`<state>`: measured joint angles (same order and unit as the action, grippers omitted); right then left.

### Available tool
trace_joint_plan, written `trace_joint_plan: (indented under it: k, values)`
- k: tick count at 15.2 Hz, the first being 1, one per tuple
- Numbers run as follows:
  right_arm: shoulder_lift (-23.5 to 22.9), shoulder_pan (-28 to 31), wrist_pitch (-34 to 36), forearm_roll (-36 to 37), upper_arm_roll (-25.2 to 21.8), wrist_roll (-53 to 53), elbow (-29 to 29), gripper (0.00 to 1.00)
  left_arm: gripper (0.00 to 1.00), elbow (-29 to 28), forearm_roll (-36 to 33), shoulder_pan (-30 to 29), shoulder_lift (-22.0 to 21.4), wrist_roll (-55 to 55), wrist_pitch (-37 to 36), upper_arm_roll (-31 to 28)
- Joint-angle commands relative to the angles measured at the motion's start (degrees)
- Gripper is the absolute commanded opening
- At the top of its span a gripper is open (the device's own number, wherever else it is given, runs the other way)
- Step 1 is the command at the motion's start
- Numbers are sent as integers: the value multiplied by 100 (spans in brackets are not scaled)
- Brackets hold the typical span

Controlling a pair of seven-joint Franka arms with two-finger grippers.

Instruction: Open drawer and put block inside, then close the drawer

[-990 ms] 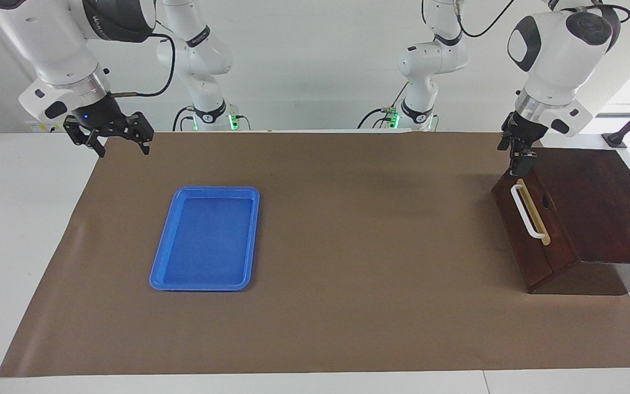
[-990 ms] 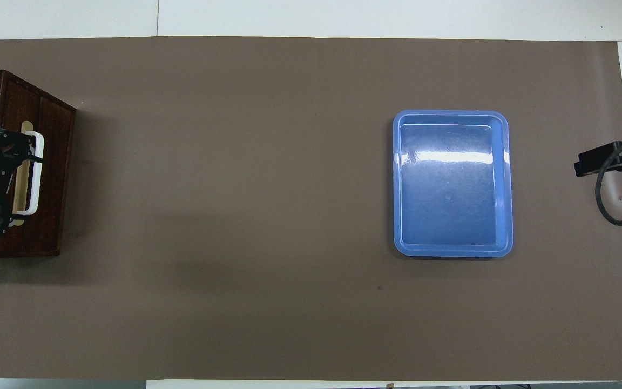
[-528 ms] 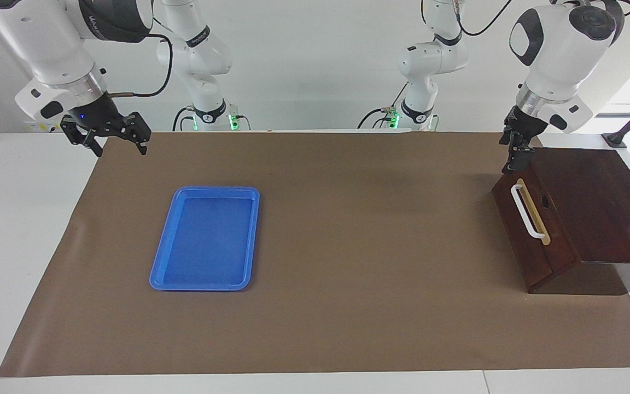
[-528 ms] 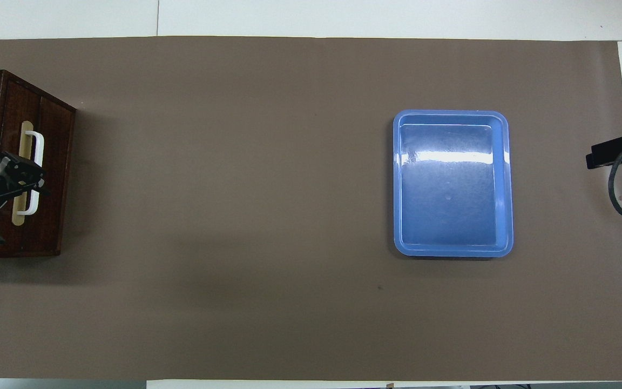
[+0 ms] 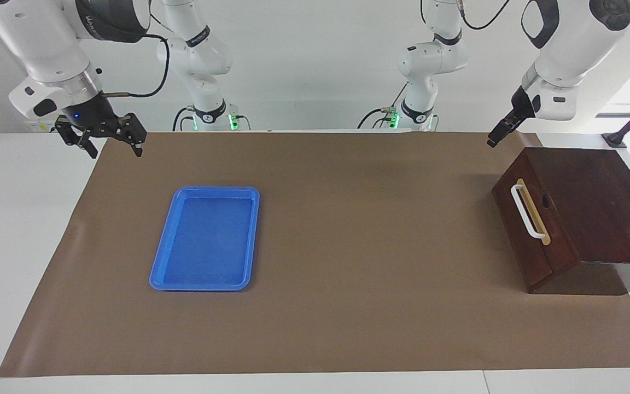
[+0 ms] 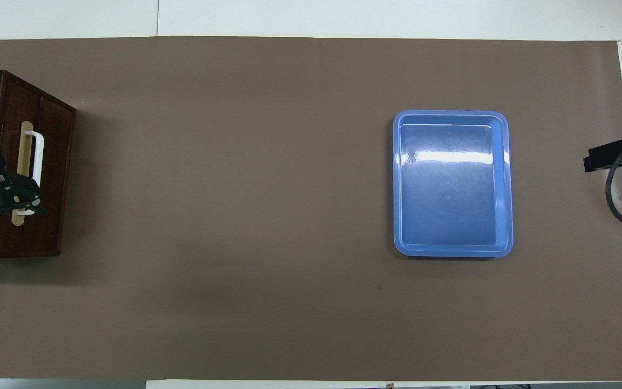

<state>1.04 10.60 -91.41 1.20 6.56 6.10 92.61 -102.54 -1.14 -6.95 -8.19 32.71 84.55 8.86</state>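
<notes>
Drawer (image 5: 534, 227) sits pushed shut in its dark wooden box (image 5: 594, 202) at the right edge of the facing view, white handle (image 5: 525, 210) facing the brown mat (image 5: 348, 246). Left pincer (image 5: 498, 135) hangs in the air at upper right of that view, above the mat just off the box's upper corner, touching nothing; its fingers stand wide open. Right pincer (image 5: 111, 141) hovers at upper left over the mat's corner, spread wide and holding nothing. Blue tray (image 5: 205, 239) lies flat on the worktop (image 5: 19, 230), left of centre, bare inside. No yellow block visible in either view.
</notes>
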Motion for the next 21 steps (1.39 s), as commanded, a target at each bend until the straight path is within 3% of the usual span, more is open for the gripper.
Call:
trace_joint_plan:
  k: [1,3,10,14,21]
  values:
    - [142,100,-79,-85,39,102,178,100,100,85,70,-7,-42,-587,-166,-77]
    - [116,118,-79,-94,39,120,143,100,100,199,70,-17,-25,-1756,-167,-148]
    - [125,83,-79,-94,39,84,160,100,100,305,70,167,230,-2022,-175,-148]
    - [125,109,-35,-94,39,102,152,100,100,463,88,869,450,-2120,-184,-858]
    - [151,109,263,-129,39,120,161,100,100,699,44,923,669,-2137,-315,-877]
